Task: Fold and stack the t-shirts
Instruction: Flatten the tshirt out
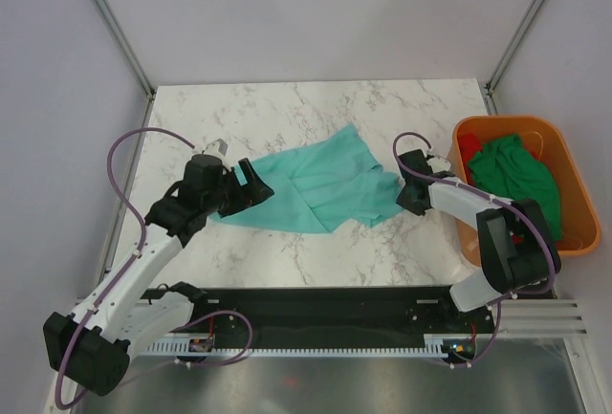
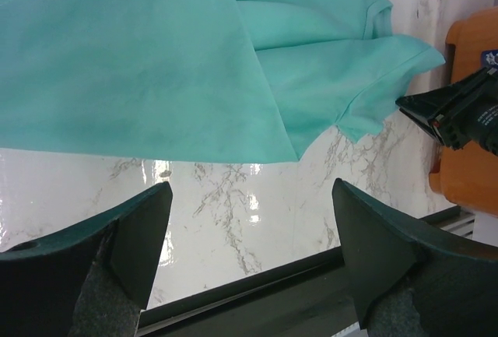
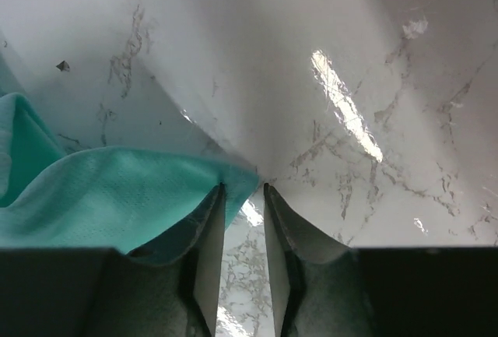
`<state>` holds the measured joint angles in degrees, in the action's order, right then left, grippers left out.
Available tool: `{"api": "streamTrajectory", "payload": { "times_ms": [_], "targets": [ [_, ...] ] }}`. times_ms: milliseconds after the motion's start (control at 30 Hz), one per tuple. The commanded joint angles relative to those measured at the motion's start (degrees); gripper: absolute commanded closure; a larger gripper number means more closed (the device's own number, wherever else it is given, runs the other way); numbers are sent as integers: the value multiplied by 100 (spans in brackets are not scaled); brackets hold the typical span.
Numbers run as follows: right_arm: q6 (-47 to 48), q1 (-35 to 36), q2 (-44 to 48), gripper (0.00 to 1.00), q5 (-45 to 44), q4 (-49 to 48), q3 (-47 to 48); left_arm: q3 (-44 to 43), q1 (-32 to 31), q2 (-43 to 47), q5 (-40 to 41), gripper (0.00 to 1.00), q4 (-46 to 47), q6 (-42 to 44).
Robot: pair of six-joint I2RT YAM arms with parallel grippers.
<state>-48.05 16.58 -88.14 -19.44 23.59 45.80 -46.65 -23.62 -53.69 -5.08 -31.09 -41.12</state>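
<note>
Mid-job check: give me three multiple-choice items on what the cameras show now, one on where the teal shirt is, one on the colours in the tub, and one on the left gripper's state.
1. Where is the teal t-shirt?
A) draped over the left arm
B) lying on the marble table
C) hanging off the front edge

2. What is in the orange tub?
A) a dark green shirt and a red shirt
B) two white shirts
C) one blue shirt

3. How is the left gripper?
A) shut on the teal t-shirt
B) shut on nothing
C) open, holding nothing

Key:
1 B: the top view shows it spread on the marble.
2 A: green and red cloth lie inside the tub.
3 C: its wrist view shows the fingers wide apart with only bare marble between them.
</note>
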Motion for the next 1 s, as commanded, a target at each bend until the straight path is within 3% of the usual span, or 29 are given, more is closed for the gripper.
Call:
{"api": "streamTrajectory", "payload": {
  "times_ms": [0, 100, 133, 300, 433, 567, 733, 967],
  "targets": [
    [-11, -32, -37, 70, -200, -119, -106, 25, 59, 96, 270, 9, 200, -168],
    [33, -76, 95, 98, -367, 109, -37, 42, 129, 69, 682, 10, 182, -343],
    [41, -67, 260, 100, -437, 241, 33, 42, 155, 61, 832, 12, 174, -526],
    [164, -76, 1402, 100, -613, 1217, 552, 42, 313, 17, 1807, 15, 156, -976],
    [112, -67, 2571, 100, -219, 1341, 544, -361, 349, -509, 2415, 15, 182, -461],
    [-143, -50, 3082, 100, 492, 1166, 54, -1090, 349, -1677, 1760, 15, 174, 262],
    [-257, -32, 3443, 100, 871, 1007, -484, -1364, 349, -2994, 835, 20, 226, 280],
    [-213, -32, 3470, 100, 1276, 463, -932, -1522, 349, -4200, 1193, 26, 253, 166]
  ]
}}
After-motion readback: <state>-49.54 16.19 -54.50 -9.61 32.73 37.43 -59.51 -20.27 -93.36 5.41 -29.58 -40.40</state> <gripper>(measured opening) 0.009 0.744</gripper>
